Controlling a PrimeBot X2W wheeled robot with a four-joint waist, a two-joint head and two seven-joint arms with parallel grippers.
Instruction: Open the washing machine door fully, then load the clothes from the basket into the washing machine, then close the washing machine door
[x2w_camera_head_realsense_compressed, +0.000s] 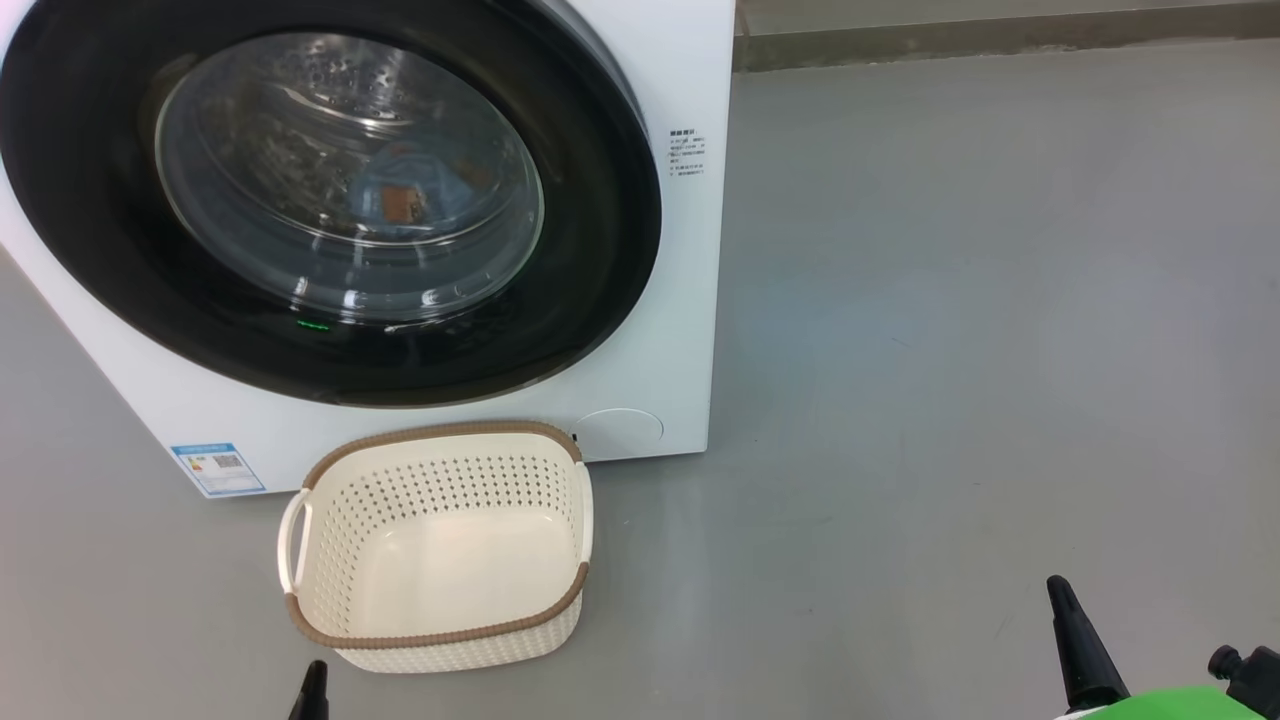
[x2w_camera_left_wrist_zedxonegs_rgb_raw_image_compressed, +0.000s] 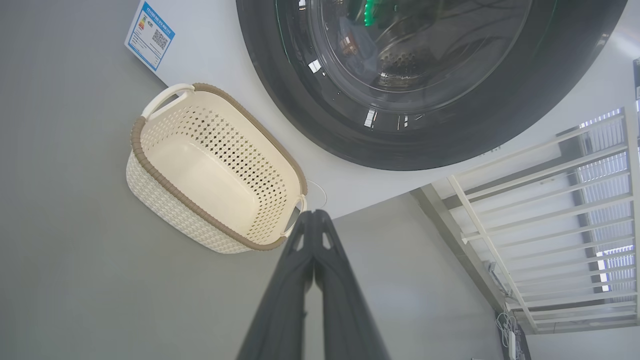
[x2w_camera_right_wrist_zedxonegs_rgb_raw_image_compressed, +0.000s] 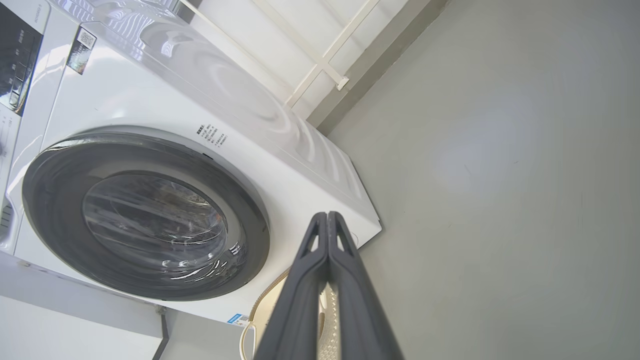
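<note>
**Finding.** The large round door with a glossy black ring and clear domed glass (x2w_camera_head_realsense_compressed: 90, 200) lies flush against the front of the big white boxy front-loading washing machine (x2w_camera_head_realsense_compressed: 690, 300). In the right wrist view no gap shows along its edge. The clothes (x2w_camera_head_realsense_compressed: 400, 195), light blue fabric with an orange-brown print, are visible through the glass, inside the drum. The small cream perforated plastic basket with a brown woven-look rim (x2w_camera_head_realsense_compressed: 430, 638) stands on the grey floor (x2w_camera_head_realsense_compressed: 950, 350) just in front of the machine, with nothing in it.

**Grippers.** The left gripper (x2w_camera_left_wrist_zedxonegs_rgb_raw_image_compressed: 314, 214) has its fingers pressed together, holds nothing and is near the basket. The right gripper (x2w_camera_right_wrist_zedxonegs_rgb_raw_image_compressed: 326, 215) has its fingers pressed together, holds nothing and is well apart from the door.

**Assessment.** Loading looks complete, and the closing step looks at or near its end. These views do not show whether the latch has caught.

**Recommendation.** If you confirm the latch, push with closed fingertips on the black ring, not on the glass dome. Push slowly and squarely toward the machine. Guide your left arm clear of the basket so you do not knock it.
</note>
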